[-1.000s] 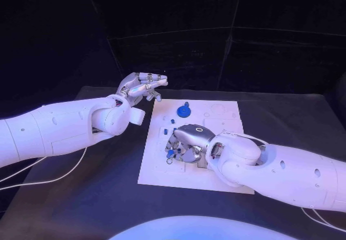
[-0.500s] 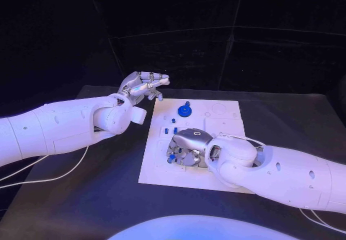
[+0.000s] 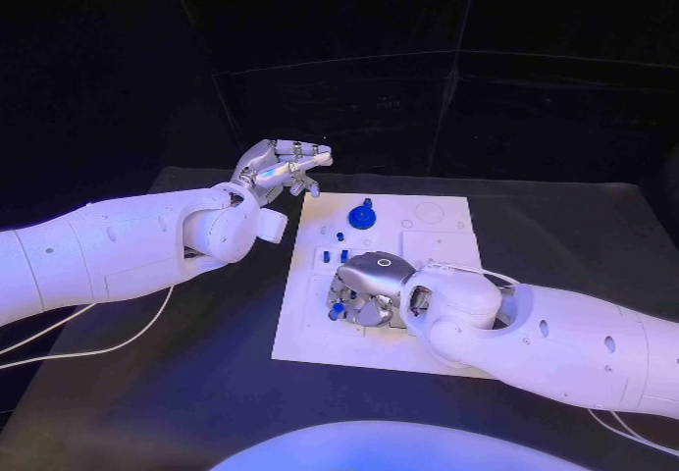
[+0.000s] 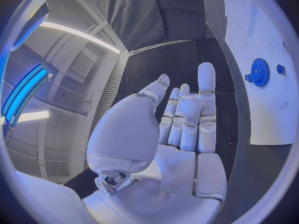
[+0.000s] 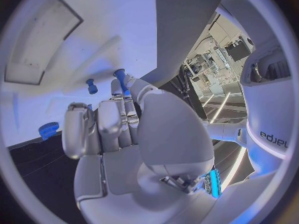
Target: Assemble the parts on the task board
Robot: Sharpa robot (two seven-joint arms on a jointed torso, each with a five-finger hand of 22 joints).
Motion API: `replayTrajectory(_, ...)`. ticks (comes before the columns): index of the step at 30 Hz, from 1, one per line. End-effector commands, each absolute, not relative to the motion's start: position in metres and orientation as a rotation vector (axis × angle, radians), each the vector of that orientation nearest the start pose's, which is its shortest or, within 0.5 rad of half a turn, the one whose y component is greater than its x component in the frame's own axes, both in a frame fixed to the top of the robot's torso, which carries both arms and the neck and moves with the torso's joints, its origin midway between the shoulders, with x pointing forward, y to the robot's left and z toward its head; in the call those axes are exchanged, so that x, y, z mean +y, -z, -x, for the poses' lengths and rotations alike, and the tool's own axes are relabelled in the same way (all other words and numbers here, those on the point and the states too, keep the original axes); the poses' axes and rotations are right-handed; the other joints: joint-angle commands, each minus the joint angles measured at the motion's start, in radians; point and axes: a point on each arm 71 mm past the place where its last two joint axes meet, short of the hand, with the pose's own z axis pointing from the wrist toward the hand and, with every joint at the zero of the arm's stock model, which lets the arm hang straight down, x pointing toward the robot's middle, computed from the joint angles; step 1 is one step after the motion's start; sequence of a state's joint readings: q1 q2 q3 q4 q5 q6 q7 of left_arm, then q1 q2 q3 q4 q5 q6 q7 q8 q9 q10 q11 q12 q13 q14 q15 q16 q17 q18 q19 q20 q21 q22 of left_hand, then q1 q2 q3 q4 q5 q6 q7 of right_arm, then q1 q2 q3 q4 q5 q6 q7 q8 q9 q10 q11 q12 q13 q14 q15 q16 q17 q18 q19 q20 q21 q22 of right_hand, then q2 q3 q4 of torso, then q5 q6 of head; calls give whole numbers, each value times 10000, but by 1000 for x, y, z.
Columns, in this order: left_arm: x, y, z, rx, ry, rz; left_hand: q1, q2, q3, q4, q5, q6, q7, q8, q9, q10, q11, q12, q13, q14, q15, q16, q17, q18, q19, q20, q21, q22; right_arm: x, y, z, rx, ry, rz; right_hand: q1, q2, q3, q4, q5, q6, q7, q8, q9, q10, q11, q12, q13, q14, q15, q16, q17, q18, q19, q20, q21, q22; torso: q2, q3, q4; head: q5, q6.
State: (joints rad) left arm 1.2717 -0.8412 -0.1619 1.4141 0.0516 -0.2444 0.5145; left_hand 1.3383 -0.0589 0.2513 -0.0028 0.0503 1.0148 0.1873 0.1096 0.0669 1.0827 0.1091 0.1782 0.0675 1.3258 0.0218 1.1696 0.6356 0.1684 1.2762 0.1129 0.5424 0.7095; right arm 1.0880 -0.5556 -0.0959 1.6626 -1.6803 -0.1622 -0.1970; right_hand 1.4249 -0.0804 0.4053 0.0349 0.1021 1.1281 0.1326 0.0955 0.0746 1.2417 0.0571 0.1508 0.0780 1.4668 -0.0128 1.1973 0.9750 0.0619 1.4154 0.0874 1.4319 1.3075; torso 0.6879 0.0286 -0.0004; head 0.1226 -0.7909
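Head view: white task board flat on the black bench, matte and rectangular, marked with shallow recesses. Right hand low over the board's middle, silver back upward, fingers curled down toward the plate; small blue parts just beside those fingers, at the fingertips, though whether any is pinched cannot be told. More small blue pegs standing in a short row just beyond the hand, and a round blue gear with a raised hub farther back near the board's far edge, well apart from both hands. Left hand raised off the board's far left corner, fingers loosely spread, holding nothing. Left wrist view: left hand smooth and glossy, palm open, fingers straight and side by side, thumb apart; blue toothed gear on the white board well away from the fingertips, a small blue stud beside it. Right wrist view: right hand close against the board, fingers bent and pressed near together; a blue peg right at the fingertips, touching or nearly so, another blue peg just beside, a ribbed blue round part farther off, and a rectangular recess in the plate beyond.
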Motion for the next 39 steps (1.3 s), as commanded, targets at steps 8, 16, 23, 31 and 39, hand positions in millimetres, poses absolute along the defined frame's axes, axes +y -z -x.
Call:
replayTrajectory(8, 241, 184, -506, 13509, 15495, 10679, 39, 50, -21, -18, 40, -63, -17, -4, -2, -58, 38, 68, -17, -61, -6, -32, -12, 137, 5, 49, -55, -13, -13, 234, -385, 17660, -8564, 6481, -279, -171, -22, 34, 43, -357, 169, -219, -79, -174, 161, -236, -13, 150, 27, 38, -46, -56, -9, 89, 17, 318, -1, -10, 13, -21, 9)
replayTrajectory(16, 242, 184, -506, 13517, 15492, 10688, 39, 50, -21, -18, 40, -63, -17, -4, -2, -58, 38, 68, -17, -61, -6, -32, -12, 137, 5, 49, -55, -13, -14, 234, -386, 17531, -8514, 6356, -380, -322, -1, 53, 42, -1541, 168, -360, -127, -213, 156, -376, 27, 139, 49, 82, -61, -48, -28, 133, 19, 320, -3, -5, 2, -5, 6)
replayTrajectory(23, 242, 184, -506, 13527, 15493, 10694, 39, 50, -21, -18, 40, -63, -17, -4, -2, -58, 38, 68, -17, -61, -6, -32, -12, 137, 5, 49, -55, -13, -15, 232, -385, 17338, -8579, 6230, -444, -454, -31, 67, 14, -2233, 133, -363, -116, -282, 96, -436, 66, 115, -5, 59, -144, -35, -67, 99, -9, 279, -2, 4, 1, -11, 11)
replayTrajectory(31, 243, 184, -506, 13515, 15465, 10704, 54, 65, -26, -18, 39, -77, -13, 10, 1, -75, 41, 79, -18, -66, -4, -36, -30, 138, 13, 51, -71, -30, -26, 223, -377, 16599, -9007, 5737, -755, -808, -555, 232, -118, -3240, -41, -374, -130, -335, 41, -392, 158, 102, -48, 45, -209, -33, -74, 54, -19, 275, -12, 6, -7, -40, 52)
replayTrajectory(39, 245, 184, -506, 13510, 15450, 10714, 58, 64, -27, -19, 39, -79, -13, 11, 1, -77, 41, 80, -18, -68, -4, -37, -34, 138, 14, 51, -73, -32, -68, 204, -370, 15480, -9148, 4323, -471, -815, -1826, 615, -15, -4542, -81, -383, -148, -464, 32, -265, 313, 83, -60, 4, -321, -21, -112, 34, -64, 229, -28, -19, 9, -203, 176)
